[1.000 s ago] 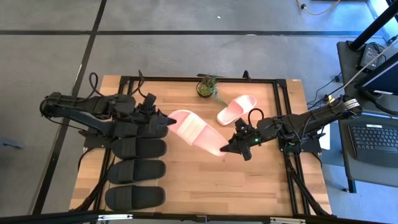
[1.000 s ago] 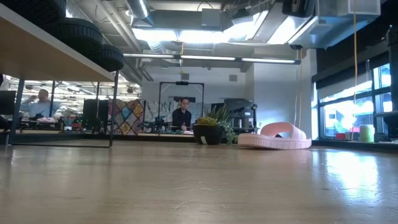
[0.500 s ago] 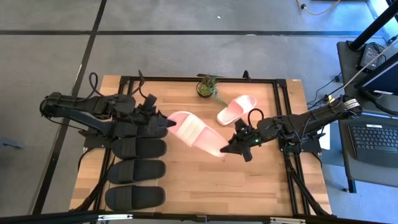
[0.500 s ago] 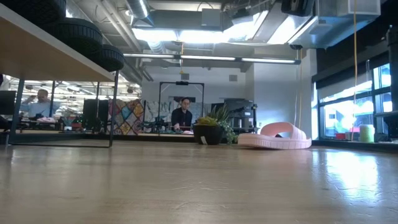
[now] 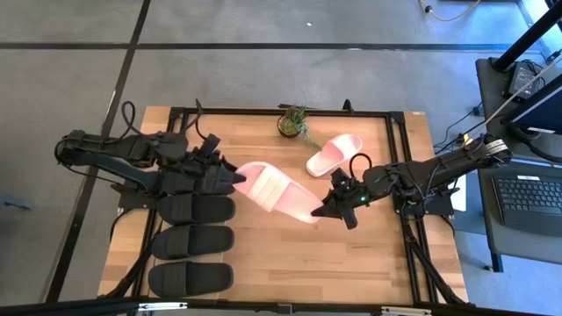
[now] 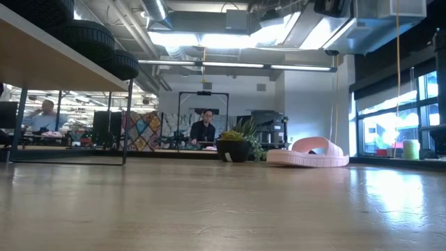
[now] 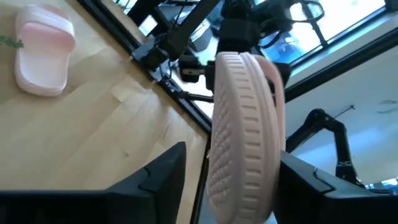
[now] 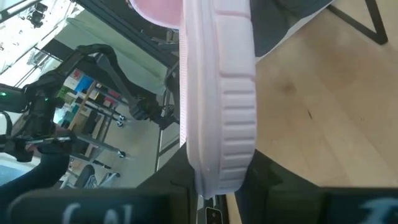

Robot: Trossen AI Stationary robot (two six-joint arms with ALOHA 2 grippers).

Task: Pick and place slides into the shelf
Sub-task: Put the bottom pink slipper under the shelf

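pink slide handed across, one end let go

our left gripper (image 5: 235, 178) has its fingers spread apart on either side of the near end of the pink slide (image 5: 277, 191), no longer pinching it. our right gripper (image 5: 325, 209) is clenched on the slide's far end, so it carries the weight. we judge this split keeps the slide level for setting it next to the black slides (image 5: 195, 209). the shelf (image 5: 145, 230) lies just beyond the left gripper, under those black slides. the second pink slide (image 5: 335, 154) rests on the table (image 5: 351, 254), on the far side of the held slide from the shelf, near a small plant (image 5: 292, 122).
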